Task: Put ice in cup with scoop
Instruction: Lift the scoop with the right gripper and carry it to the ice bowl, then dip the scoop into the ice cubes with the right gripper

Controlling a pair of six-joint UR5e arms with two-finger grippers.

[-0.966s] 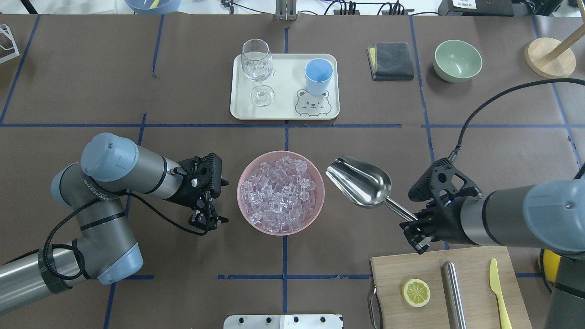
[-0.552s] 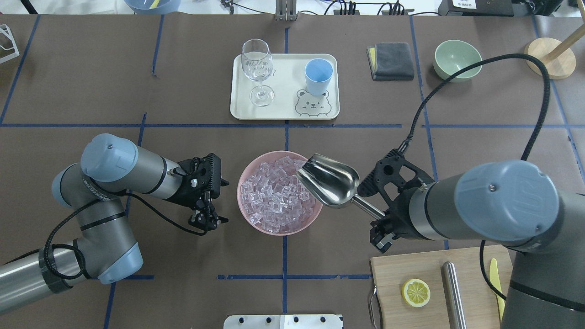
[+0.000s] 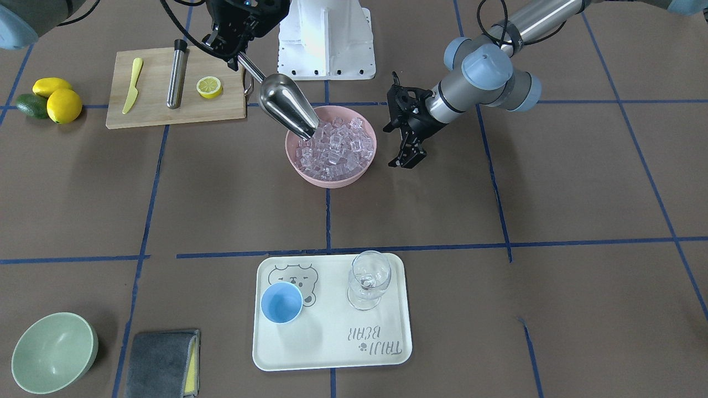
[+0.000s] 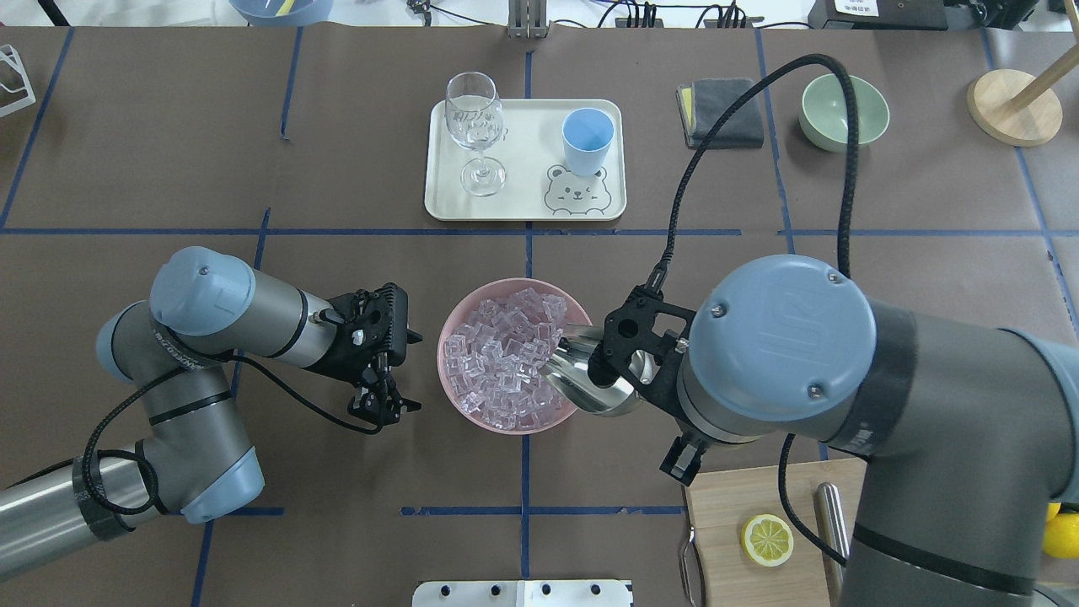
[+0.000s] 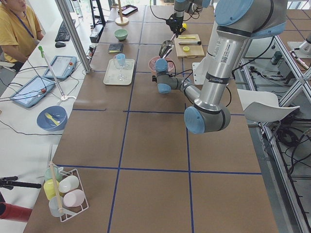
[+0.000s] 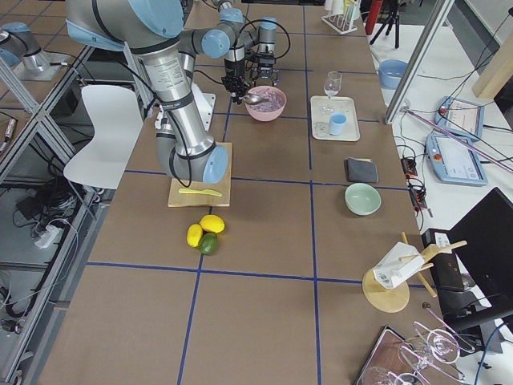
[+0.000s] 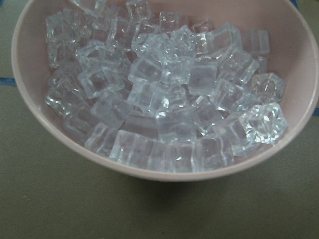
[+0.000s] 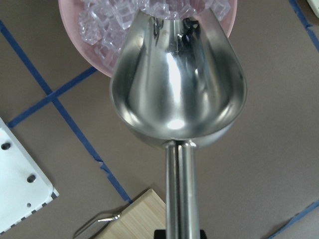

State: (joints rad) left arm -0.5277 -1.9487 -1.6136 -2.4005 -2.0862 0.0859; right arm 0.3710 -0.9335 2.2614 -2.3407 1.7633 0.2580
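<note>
The steel scoop [image 3: 287, 108] slants down, its front lip touching the ice [image 3: 337, 146] at the pink bowl's [image 3: 332, 182] rim on the robot's right side. In the right wrist view the scoop's [image 8: 179, 89] trough holds nothing, and the ice [image 8: 114, 20] lies just past its lip. My right gripper [image 3: 235, 52] is shut on the scoop's rod handle. On the bowl's other side my left gripper [image 4: 389, 409] hangs open and holds nothing; its camera looks down on the ice [image 7: 164, 99]. The light-blue cup [image 4: 587, 139] stands upright on the white tray [image 4: 523, 160] beyond the bowl.
A wine glass [image 4: 475, 126] shares the tray. A cutting board [image 3: 155, 113] near the robot's right carries a lemon slice [image 3: 209, 86], a steel cylinder [image 3: 177, 74] and a yellow knife [image 3: 131, 85]. A green bowl [image 4: 843, 110] and a grey cloth [image 4: 721, 112] sit far right.
The right arm swung the scoop leftward from beside the bowl and tipped its mouth down onto the ice. The left arm has not moved.
</note>
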